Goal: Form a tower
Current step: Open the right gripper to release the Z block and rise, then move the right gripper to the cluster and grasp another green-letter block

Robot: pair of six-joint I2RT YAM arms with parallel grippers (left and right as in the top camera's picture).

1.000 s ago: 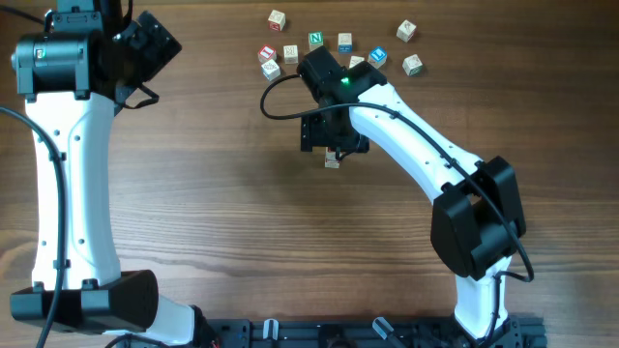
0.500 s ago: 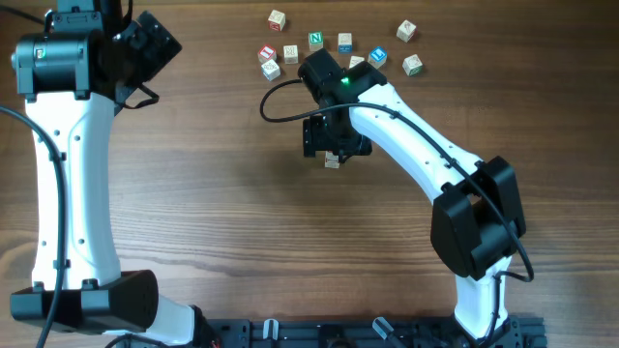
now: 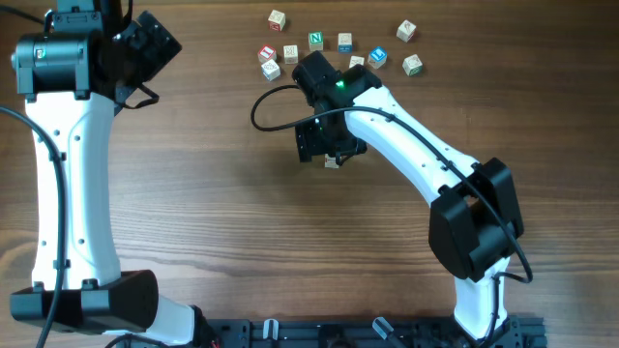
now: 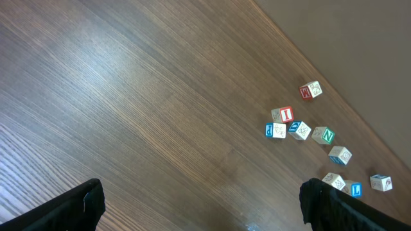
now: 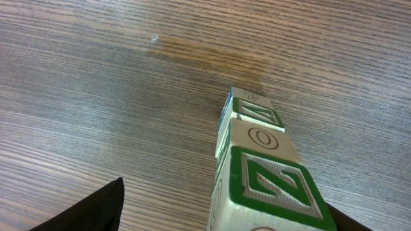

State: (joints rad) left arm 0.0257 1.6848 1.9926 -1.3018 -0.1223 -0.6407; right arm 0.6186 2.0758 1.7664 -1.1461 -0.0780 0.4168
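Table (image 3: 213,222): most of the wooden top is being left bare, and all the work is being done in its far middle part.
Left arm (image 3: 58,174): it is being kept parked along the left side, well apart from every cube, exactly as it was a second ago.
Right arm (image 3: 416,159): it is being reached from the near right toward the middle. Compared with a second ago, its wrist is being shifted slightly toward the near side.
Left gripper (image 4: 202,202): its fingers are being held spread wide with nothing between them.
Right gripper (image 3: 330,147): it is being held over the tower with its jaws released. In the wrist view the one finger (image 5: 87,208) fully seen is being kept clearly apart from the top cube, so nothing is being gripped.
Tower (image 5: 257,154): it is being left standing in the middle of the table, nearer than the loose cubes, on the same spot as a second ago. At least three cubes are being shown; the base is being hidden.
Loose cubes (image 3: 344,43): they are being left scattered along the far side, unmoved.
Top cube (image 5: 273,186): its green-lettered face is being shown on the side, seated fairly squarely on the "O" cube (image 5: 260,138).
Meaning: the latest placement is being judged complete, since the stack is standing unaided while the wrist is being drawn off. A sideways brush is being judged the main danger to so narrow a stack.
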